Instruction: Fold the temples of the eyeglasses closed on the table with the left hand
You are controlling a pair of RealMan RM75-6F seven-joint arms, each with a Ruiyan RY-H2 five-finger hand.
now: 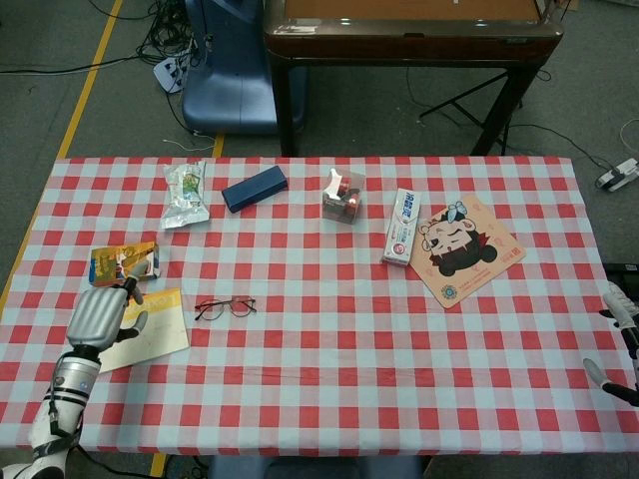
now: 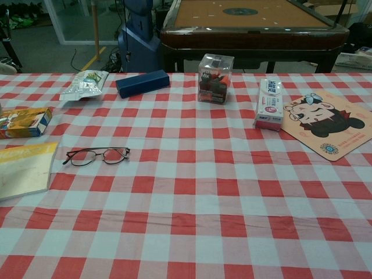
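Observation:
The thin dark-framed eyeglasses (image 1: 225, 307) (image 2: 96, 155) lie flat on the red-checked tablecloth (image 1: 329, 339), left of the middle. Their temples appear to lie close along the frame, but they are too thin to be sure. My left hand (image 1: 100, 315) hangs raised at the left table edge, well left of the glasses and partly over a yellow book (image 1: 155, 324). It holds nothing, with the thumb apart from the fingers, and the chest view does not show it. My right hand (image 1: 624, 317) peeks in at the far right edge with fingers apart and nothing in it.
An orange snack box (image 1: 125, 264) (image 2: 23, 122) lies behind the book (image 2: 23, 168). Along the back are a foil bag (image 1: 186, 194), a blue case (image 1: 254, 189), a clear box (image 1: 342, 195), a toothpaste box (image 1: 401, 227) and a cartoon mat (image 1: 464, 249).

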